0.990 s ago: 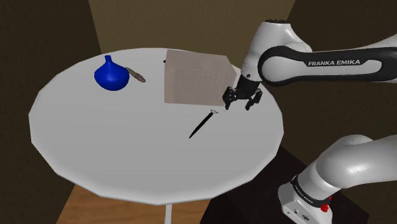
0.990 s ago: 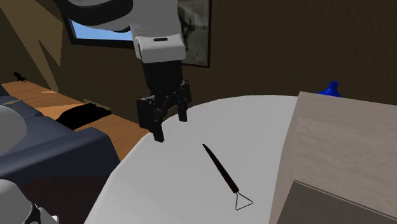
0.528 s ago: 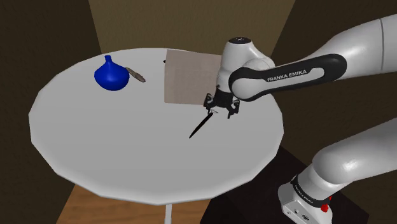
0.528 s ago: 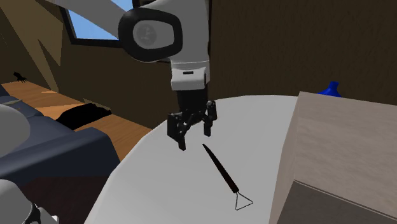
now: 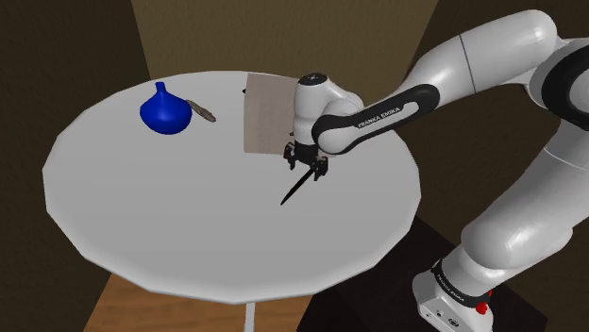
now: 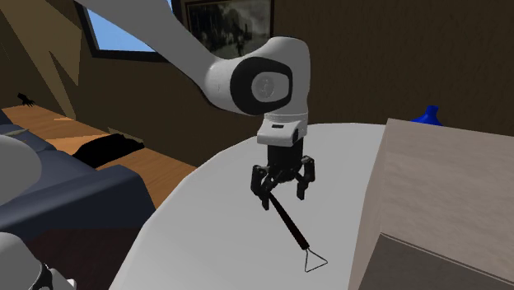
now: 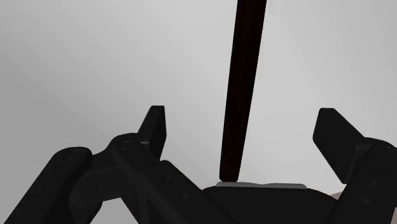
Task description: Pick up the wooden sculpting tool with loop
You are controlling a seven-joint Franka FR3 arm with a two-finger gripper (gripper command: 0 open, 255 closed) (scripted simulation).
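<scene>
Table [image 5: 142, 207]: round and white, on one thin leg.
Vase [image 5: 165, 111]: blue and round, standing at the far left of the table in the shoulder view.
Small brown thing [image 5: 201, 110]: lies just beside the vase – too small to tell what it is.
Box [image 5: 264, 113]: pale brown, sits on the far side of the table.
Tool [image 5: 294, 189]: a thin dark stick lying flat on the table near the box. The second exterior view shows a wire loop [image 6: 315, 263] at one end.
Gripper [image 5: 307, 170]: points down, right over the tool. Its fingers [image 7: 153, 127] are spread wide – the stick runs between them with a gap on each side, so nothing is held.
Arm [image 5: 378, 113]: white, reaches in from the right.
Stand [image 5: 453, 297]: at the lower right.
</scene>
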